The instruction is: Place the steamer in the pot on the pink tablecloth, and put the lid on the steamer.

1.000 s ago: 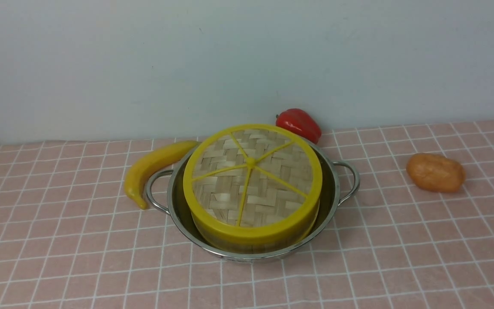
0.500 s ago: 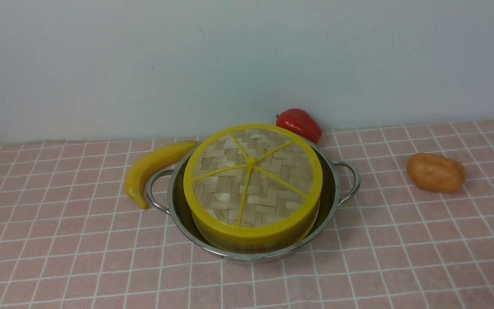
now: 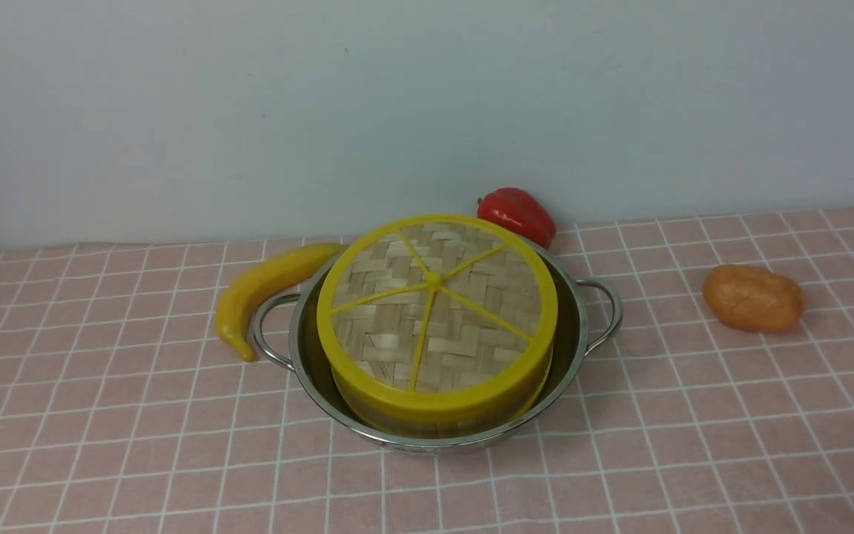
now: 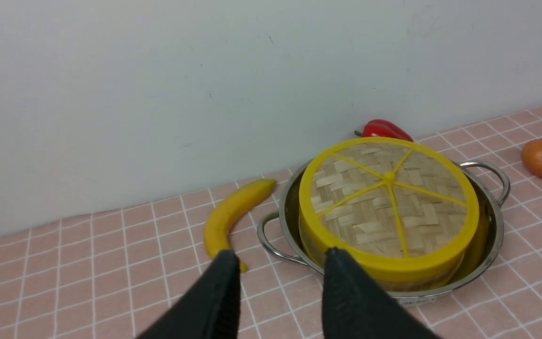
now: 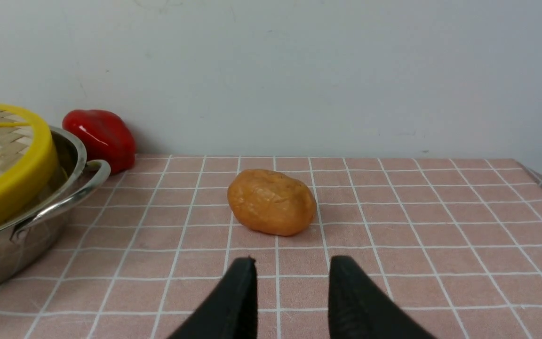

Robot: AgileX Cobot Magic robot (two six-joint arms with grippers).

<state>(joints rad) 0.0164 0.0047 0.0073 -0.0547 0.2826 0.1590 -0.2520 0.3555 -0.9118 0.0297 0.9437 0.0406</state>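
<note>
Two black fingers of the left gripper (image 4: 278, 256) in the left wrist view: matte, faintly ribbed like fine textured rubber, broad at the base and narrowing to blunt rounded tips. Same build on the right gripper (image 5: 292, 261) in the right wrist view: two black, tapering fingers with a finely grained surface and blunt tips. No cables, screws or markings visible on either pair. Nothing of either arm within the front view.

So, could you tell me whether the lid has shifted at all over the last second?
No. The lid sits in the same spot on the steamer, unchanged against the pot rim and the red pepper behind it.
</note>
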